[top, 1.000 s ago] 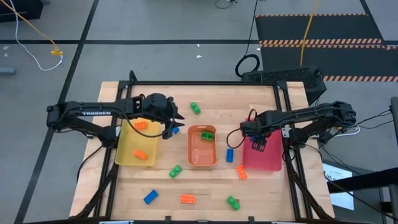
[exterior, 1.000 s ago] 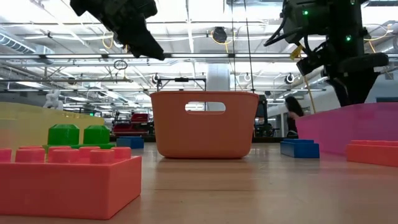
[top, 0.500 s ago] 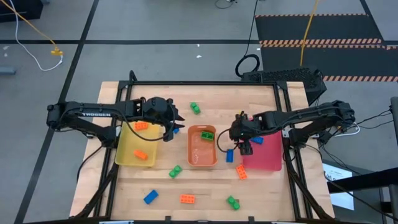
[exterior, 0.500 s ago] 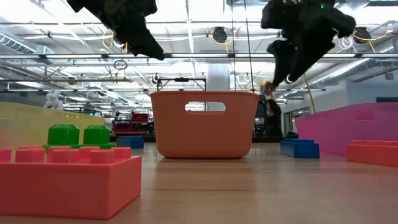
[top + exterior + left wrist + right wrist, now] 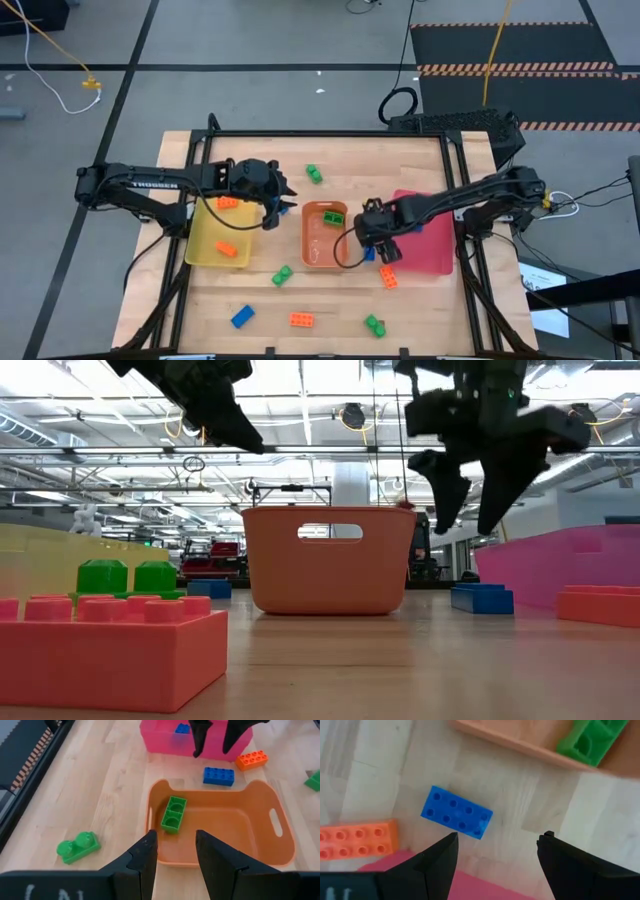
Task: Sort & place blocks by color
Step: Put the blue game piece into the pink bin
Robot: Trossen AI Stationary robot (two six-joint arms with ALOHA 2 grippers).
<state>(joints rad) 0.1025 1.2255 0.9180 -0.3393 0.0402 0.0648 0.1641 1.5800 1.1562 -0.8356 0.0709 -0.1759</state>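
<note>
My right gripper hangs open above a blue block lying flat on the table between the orange tray and the pink tray. It touches nothing. An orange block lies beside the blue one. One green block lies in the orange tray, and a blue block in the pink tray. Two orange blocks sit in the yellow tray. My left gripper waits partly open, high between the yellow and orange trays.
Loose blocks lie on the table: green ones, a blue one and orange ones. The three trays stand in a row across the middle. Bare wood shows along the near edge.
My right gripper has swung from above the pink tray toward the table's left, ending over the blue block between the orange and pink trays, and has stayed at about the same height. No block on the table has moved.
</note>
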